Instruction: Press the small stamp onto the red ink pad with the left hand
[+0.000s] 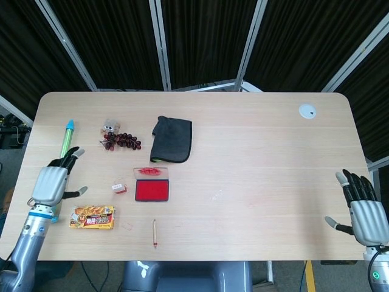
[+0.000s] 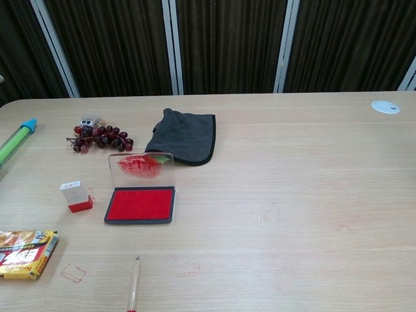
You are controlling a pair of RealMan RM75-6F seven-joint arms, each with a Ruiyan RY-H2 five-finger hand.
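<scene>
I've got my left hand (image 1: 50,184) at the tabletop's (image 1: 255,152) left edge, fingers spread, holding nothing. Small stamp (image 2: 76,196) stands just left of red ink pad (image 2: 141,204). R hand (image 1: 363,213) also splayed, empty.

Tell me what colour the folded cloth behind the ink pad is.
Dark grey cloth, clearest in the chest view.

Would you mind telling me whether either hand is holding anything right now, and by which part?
Nothing is held. The left hand is open at the table's left edge, apart from the small stamp; the right hand is open too.
</scene>
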